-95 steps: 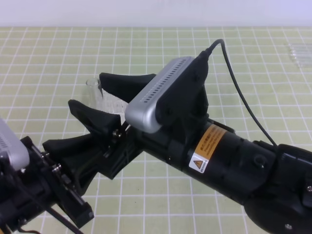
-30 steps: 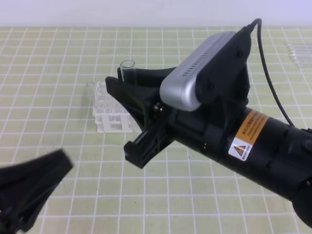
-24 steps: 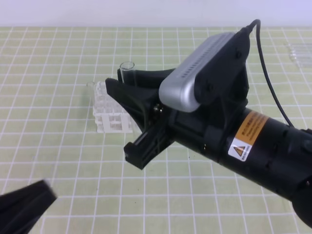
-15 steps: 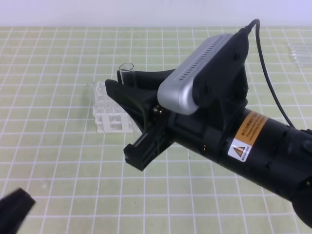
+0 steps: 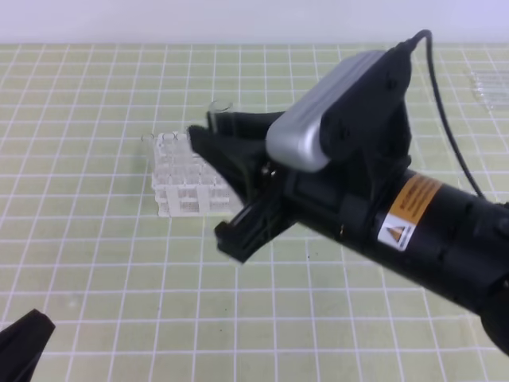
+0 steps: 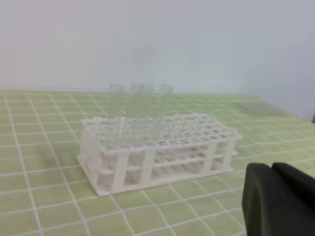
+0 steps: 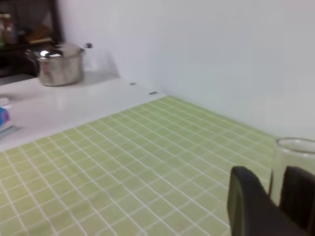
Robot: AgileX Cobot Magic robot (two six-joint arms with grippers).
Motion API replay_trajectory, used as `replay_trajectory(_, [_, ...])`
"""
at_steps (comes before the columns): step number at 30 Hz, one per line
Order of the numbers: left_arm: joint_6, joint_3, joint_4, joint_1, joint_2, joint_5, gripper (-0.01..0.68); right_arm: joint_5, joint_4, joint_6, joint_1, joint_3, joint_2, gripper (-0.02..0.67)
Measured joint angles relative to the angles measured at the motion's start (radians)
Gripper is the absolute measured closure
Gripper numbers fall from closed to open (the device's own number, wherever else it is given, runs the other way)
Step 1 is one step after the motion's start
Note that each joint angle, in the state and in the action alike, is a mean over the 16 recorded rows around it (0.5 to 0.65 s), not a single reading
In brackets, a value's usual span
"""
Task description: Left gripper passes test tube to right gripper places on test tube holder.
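My right gripper (image 5: pixel 205 127) reaches across the mat to just above the white test tube holder (image 5: pixel 184 191). It is shut on the clear test tube (image 5: pixel 220 106), whose open rim sticks up above the fingers. In the right wrist view the tube (image 7: pixel 294 147) stands between the two black fingers (image 7: pixel 248 196). Only a black tip of my left gripper (image 5: pixel 24 341) shows, in the bottom left corner and far from the rack. In the left wrist view its fingers (image 6: pixel 280 196) lie together with nothing between them. Beyond them stands the holder (image 6: pixel 157 147) with several upright tubes (image 6: pixel 138 105).
A green gridded mat (image 5: pixel 95 263) covers the table. A clear ribbed item (image 5: pixel 485 83) lies at the far right edge. In the right wrist view a metal pot (image 7: pixel 59 64) sits on a white counter beyond the mat, by the wall.
My left gripper has drawn back to the bottom left corner. The right gripper, still holding the tube, has shifted slightly right over the rack.
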Motion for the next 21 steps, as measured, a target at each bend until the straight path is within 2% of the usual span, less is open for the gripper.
replay_trajectory(9, [0.015, 0.007, -0.003, 0.0, -0.001, 0.015, 0.673, 0.021, 0.017, -0.016, -0.068, 0.0, 0.0, 0.64])
replay_trajectory(21, [0.014, 0.005, -0.007, 0.0, -0.002, 0.011, 0.673, 0.006, 0.022, -0.032, -0.208, 0.0, 0.0, 0.64])
